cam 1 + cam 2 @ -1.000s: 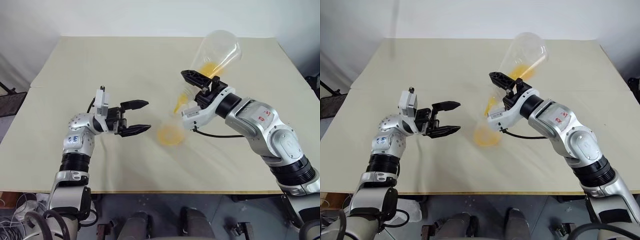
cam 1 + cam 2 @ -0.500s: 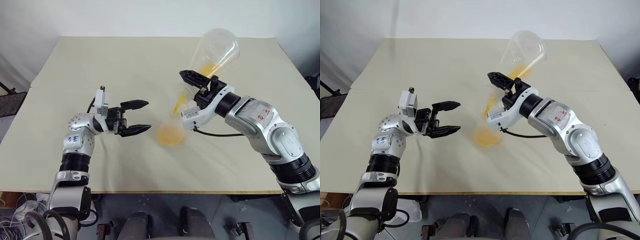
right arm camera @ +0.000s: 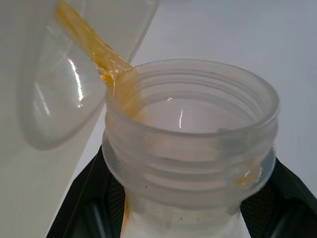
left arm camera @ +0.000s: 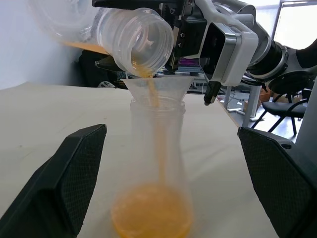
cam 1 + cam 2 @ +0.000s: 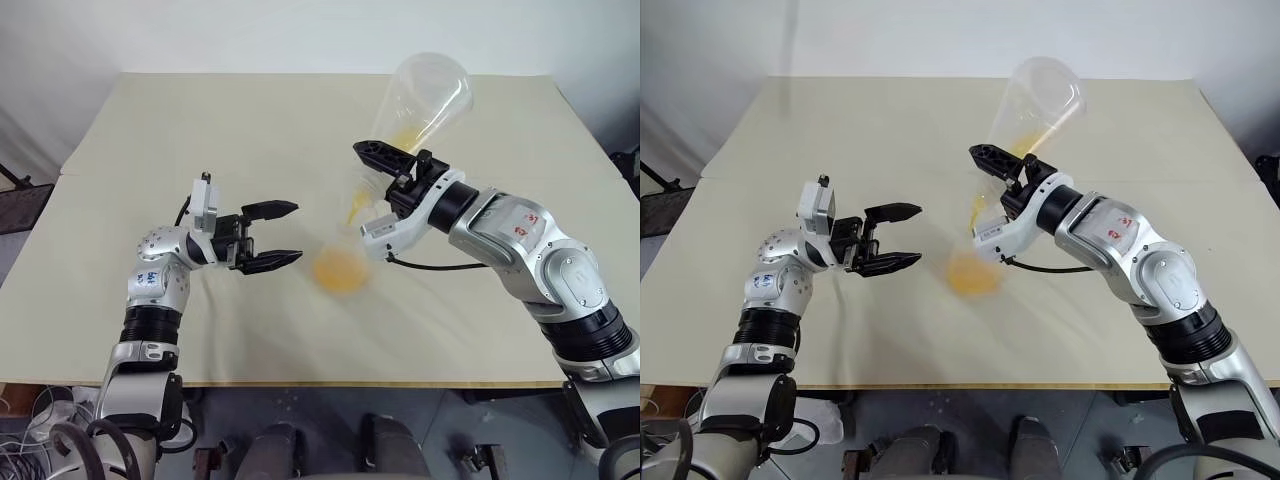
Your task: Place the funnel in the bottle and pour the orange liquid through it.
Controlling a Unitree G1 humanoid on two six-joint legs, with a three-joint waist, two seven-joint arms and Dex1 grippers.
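My right gripper [image 5: 378,187] is shut on the neck of a large clear conical flask [image 5: 425,95], which it holds tipped mouth-down above the table. A thin stream of the orange liquid [image 4: 156,124] runs from the flask's mouth [image 4: 137,38] into the clear funnel [image 4: 157,85]. The funnel sits in the neck of the small clear bottle [image 4: 156,158], which stands upright with an orange pool [image 5: 338,270] in its base. My left gripper [image 5: 291,232] is open and level just left of the bottle, one finger on each side, not touching it.
The beige table [image 5: 150,130] stretches wide around the bottle. Its front edge lies close below both arms. A dark object [image 5: 20,205] stands off the table's left side.
The flask has tipped a little steeper, its base higher, and less orange liquid lies inside it. The pool in the bottle looks slightly larger. My left gripper has kept still.
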